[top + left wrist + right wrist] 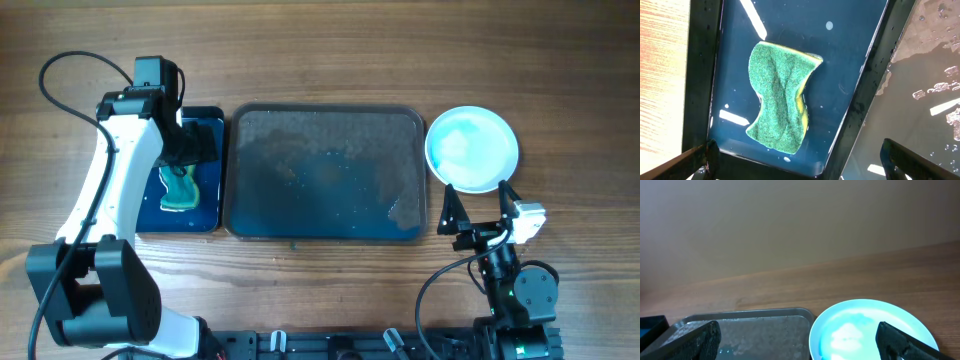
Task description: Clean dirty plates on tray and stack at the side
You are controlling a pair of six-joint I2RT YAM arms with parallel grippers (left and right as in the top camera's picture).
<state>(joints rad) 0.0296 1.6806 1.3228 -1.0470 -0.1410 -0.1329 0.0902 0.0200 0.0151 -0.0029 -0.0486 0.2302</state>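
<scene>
The large dark tray (pixel 327 120) lies in the middle of the table, wet, with no plate on it; it also shows in the right wrist view (pixel 747 315). A stack of white plates with a bluish tint (pixel 472 148) sits on the table right of the tray, also in the right wrist view (pixel 870 327); I cannot tell how many are in the stack. My left gripper (pixel 190 150) is open and empty above the small blue tray (pixel 875 65), over the green sponge (pixel 781 97). My right gripper (pixel 482 205) is open and empty, just in front of the plates.
The small blue-black tray (pixel 205 222) with water and the green sponge (pixel 180 188) stands left of the big tray. Bare wooden table (pixel 320 60) runs behind and in front of the trays.
</scene>
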